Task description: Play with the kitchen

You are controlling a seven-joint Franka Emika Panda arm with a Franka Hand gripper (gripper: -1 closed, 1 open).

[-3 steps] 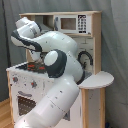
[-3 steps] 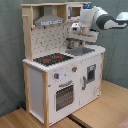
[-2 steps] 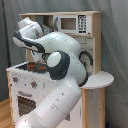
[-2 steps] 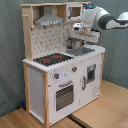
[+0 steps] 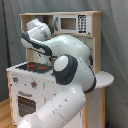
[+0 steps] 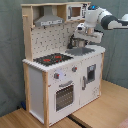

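The kitchen (image 6: 62,70) is standing on a wooden floor (image 6: 100,112) before a grey curtain (image 6: 10,55), filling the middle of both exterior views. No brand or writing is showing legibly anywhere on it; the small microwave panel (image 5: 81,23) up top is carrying only blurred marks. The white arm (image 5: 70,65) is reaching in from the second exterior view's right, over the kitchen's counter (image 6: 97,48). The hob (image 6: 52,59) with its red rings is sitting toward the second exterior view's left, the oven door (image 6: 64,95) below it. The gripper (image 6: 79,42) is hanging just above the grey sink (image 6: 80,50), beside the faucet; whether its fingers are apart or together, I cannot tell.
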